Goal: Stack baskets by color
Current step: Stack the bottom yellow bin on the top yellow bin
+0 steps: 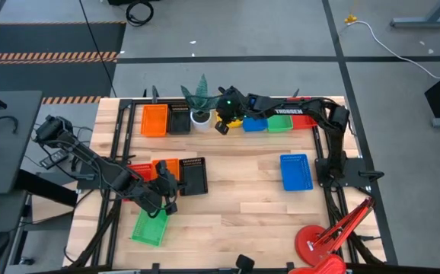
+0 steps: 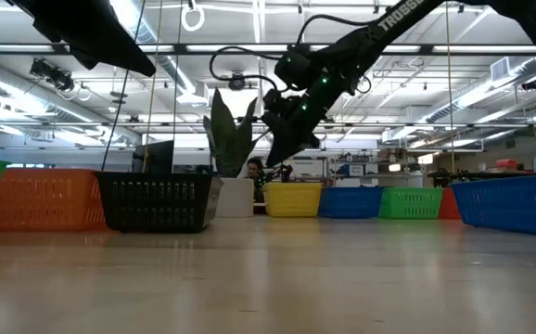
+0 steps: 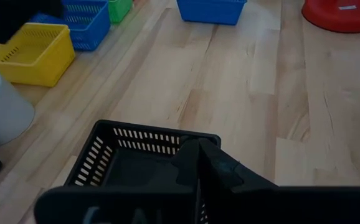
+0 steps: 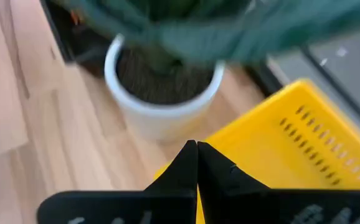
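My left gripper (image 1: 173,185) (image 3: 198,146) hangs shut above a black basket (image 1: 195,176) (image 3: 124,165) that rests flat on the table at the near left; it holds nothing. My right gripper (image 1: 221,128) (image 4: 197,144) is shut and empty at the far edge. It hovers over the corner of a yellow basket (image 4: 292,143) (image 2: 293,199), close to the white plant pot (image 4: 161,118). The yellow basket stands on the table in the far row. In the low view my right gripper (image 2: 274,160) is clear above the yellow basket's rim.
The far row also holds an orange basket (image 1: 154,119), a black one (image 1: 179,119), a blue one (image 1: 256,123) and a green one (image 1: 281,122). Red (image 1: 138,169), orange (image 1: 165,165) and green (image 1: 150,226) baskets lie near my left arm. A blue basket (image 1: 296,171) and the red lamp (image 1: 323,243) are at the right.
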Robot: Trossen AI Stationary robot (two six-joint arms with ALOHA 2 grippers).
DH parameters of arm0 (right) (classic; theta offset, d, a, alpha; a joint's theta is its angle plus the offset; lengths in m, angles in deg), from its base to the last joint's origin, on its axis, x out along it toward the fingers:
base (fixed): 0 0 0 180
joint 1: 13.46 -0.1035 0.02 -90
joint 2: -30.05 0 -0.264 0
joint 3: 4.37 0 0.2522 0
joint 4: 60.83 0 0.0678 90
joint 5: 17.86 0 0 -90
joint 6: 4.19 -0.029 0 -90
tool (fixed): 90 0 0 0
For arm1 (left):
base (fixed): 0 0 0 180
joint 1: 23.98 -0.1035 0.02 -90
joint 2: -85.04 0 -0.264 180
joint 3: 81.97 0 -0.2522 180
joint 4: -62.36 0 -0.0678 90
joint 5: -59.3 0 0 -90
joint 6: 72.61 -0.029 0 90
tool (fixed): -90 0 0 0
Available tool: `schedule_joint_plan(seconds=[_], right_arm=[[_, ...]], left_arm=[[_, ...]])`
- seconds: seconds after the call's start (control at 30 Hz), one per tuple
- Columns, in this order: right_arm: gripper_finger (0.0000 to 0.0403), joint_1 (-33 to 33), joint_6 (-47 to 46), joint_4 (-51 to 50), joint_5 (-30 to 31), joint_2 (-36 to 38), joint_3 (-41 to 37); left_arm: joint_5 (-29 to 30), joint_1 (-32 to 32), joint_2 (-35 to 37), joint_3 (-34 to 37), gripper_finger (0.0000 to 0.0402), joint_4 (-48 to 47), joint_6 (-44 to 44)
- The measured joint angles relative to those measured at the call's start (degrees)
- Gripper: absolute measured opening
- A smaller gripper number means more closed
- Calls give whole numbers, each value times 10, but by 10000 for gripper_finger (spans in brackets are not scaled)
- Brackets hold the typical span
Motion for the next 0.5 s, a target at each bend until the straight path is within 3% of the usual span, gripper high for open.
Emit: schedule_joint_plan(seconds=[0.23, 0.33, 0.5], right_arm=[[4, -5, 12, -19, -5, 27, 1], [5, -5, 61, -82, -41, 27, 1], [31, -22, 150, -140, -39, 18, 0]], left_arm=[[1, 0, 0, 0, 10, 0, 2], [1, 0, 0, 0, 16, 0, 2], [1, 0, 0, 0, 17, 0, 1]])
